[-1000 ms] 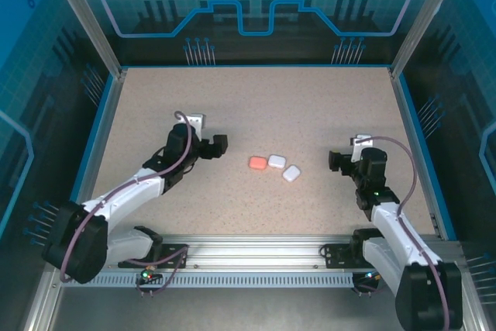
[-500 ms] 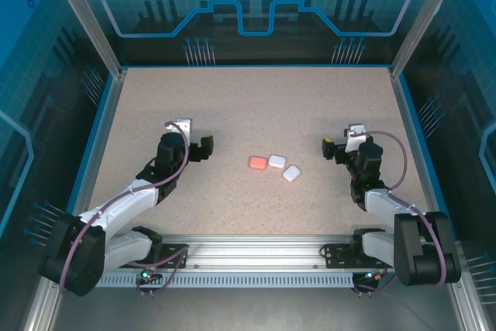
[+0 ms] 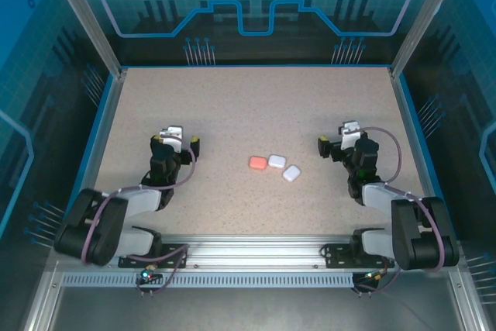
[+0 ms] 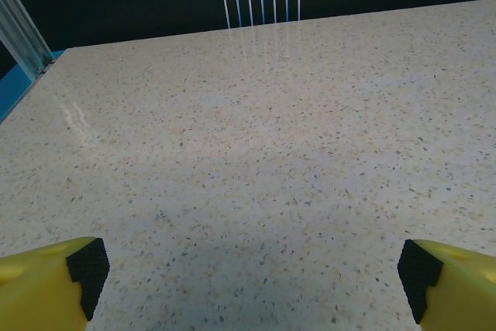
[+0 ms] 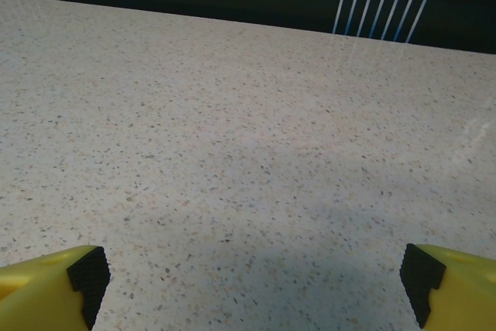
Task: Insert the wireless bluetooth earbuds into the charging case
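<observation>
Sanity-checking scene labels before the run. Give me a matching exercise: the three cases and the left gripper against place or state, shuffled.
Things:
1. salmon case
2. farther white case
3. nearer white case
4. left gripper

Place or state:
A. rightmost of the three cases
B. open over bare table, left of the cases
C. leftmost of the three cases
D. between the other two cases

Pairs: 1-C, 2-D, 3-A, 4-B.

left claw (image 3: pixel 174 140) — withdrawn leftward, turned toward the far side | right claw (image 3: pixel 339 140) — likewise turned
</observation>
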You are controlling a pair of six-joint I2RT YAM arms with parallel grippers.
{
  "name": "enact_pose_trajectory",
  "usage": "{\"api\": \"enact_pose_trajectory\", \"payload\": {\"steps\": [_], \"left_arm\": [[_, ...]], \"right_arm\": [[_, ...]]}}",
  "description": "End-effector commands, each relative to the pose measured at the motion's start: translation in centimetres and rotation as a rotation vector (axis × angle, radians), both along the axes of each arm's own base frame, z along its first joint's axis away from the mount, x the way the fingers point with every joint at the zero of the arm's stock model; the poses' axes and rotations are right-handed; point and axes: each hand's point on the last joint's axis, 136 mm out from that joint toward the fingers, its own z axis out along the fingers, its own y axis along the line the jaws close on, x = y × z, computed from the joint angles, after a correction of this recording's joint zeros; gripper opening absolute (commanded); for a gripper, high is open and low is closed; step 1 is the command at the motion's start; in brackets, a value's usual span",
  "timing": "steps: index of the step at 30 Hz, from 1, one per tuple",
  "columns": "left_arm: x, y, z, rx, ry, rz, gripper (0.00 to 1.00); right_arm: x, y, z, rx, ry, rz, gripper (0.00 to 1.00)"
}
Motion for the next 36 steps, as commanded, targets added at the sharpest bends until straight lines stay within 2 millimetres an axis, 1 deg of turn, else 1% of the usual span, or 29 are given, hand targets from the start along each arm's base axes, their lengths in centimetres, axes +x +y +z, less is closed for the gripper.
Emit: {"api": "enact_pose_trajectory", "payload": {"steps": [1,2,5,7,8,10,12,14,16,36], "left_arm": [[0.9,-0.5,1.3,-0.012,-0.131,-0.058,0.99],[1.1,-0.3,1.2,-0.01,-0.141,-0.048,0.99],[0.8,0.7,0.6,-0.065,-0.142,-0.034,0.99],[1.4,0.8,-0.1,-0.085,-0.122,-0.052,0.99],[1.7,0.8,-0.2,-0.088,-0.11,-0.051,0.99],[2.3,1.0,-0.8,-0.108,-0.046,-0.046,0.99],[3.2,1.1,-1.1,-0.113,-0.001,-0.044,0.99],[3.9,2.3,-1.3,-0.17,0.034,-0.013,0.99],[3.8,2.6,-1.3,-0.207,0.035,-0.024,0.99],[3.8,2.6,-1.3,-0.203,0.036,-0.023,0.99]], "right_arm": [[0.9,0.7,0.7,0.003,-0.057,0.018,1.0],[1.1,0.6,0.3,-0.003,-0.056,0.007,1.0],[1.7,0.5,-0.8,-0.006,-0.035,-0.006,1.0],[2.5,0.6,-1.6,-0.014,-0.017,-0.006,1.0],[2.8,0.4,-2.2,-0.011,0.036,-0.017,1.0],[3.4,0.1,-2.4,0.0,0.068,-0.027,1.0],[3.4,0.0,-2.3,0.008,0.068,-0.026,1.0],[3.4,-0.1,-2.3,0.007,0.068,-0.027,1.0],[3.4,-0.1,-2.3,0.007,0.067,-0.027,1.0],[3.5,0.2,-2.3,-0.002,0.069,-0.02,1.0]]}}
